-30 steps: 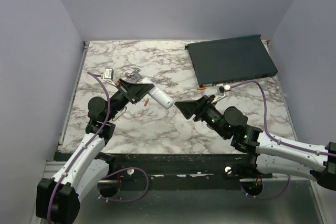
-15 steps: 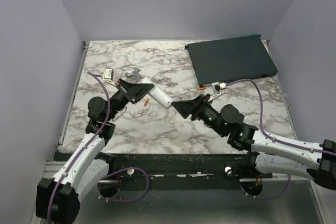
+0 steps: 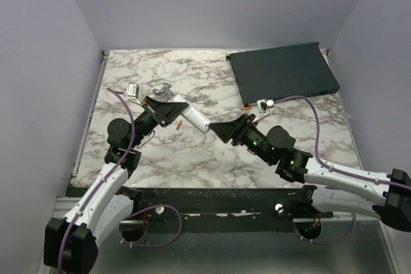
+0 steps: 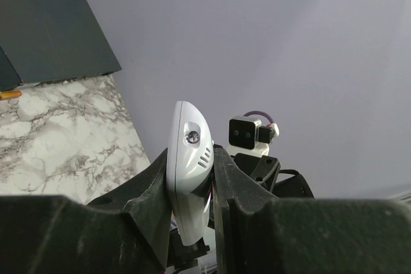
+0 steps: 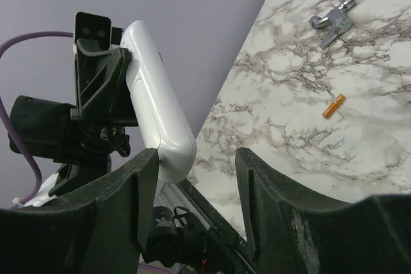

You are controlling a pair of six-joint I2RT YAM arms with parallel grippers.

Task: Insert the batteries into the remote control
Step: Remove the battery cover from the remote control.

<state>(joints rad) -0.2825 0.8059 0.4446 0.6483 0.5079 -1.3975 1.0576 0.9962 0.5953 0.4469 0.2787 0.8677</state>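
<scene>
The left arm rises from the near left corner of the marble counter (image 3: 192, 68), its elbow bent, and reaches toward the middle. The left gripper (image 3: 168, 110) is clamped on the remote control (image 3: 194, 119), one black finger pressed against each long side.

The remote control is held above the counter, left of centre. Its free end points toward the right arm. It is a slim white plastic handset with smooth sides and a rounded end. The left wrist view shows a small round screw hole and three short slots near the end beyond the fingers. Neither the display nor the battery recess can be made out.

The right arm stretches low from the near right corner, across toward the middle. The right gripper (image 3: 218, 131) faces the remote control's free end with its fingers spread apart. In the right wrist view the rounded end sits just beside one finger (image 5: 138, 197), well apart from the other.

One battery (image 3: 180, 126), a tiny orange cylinder, lies on the counter close to the remote control. A second battery (image 4: 9, 94) lies at the edge of a dark flat box (image 3: 282, 72) in the far right corner. A small metal piece (image 5: 332, 20) lies farther back on the left.
</scene>
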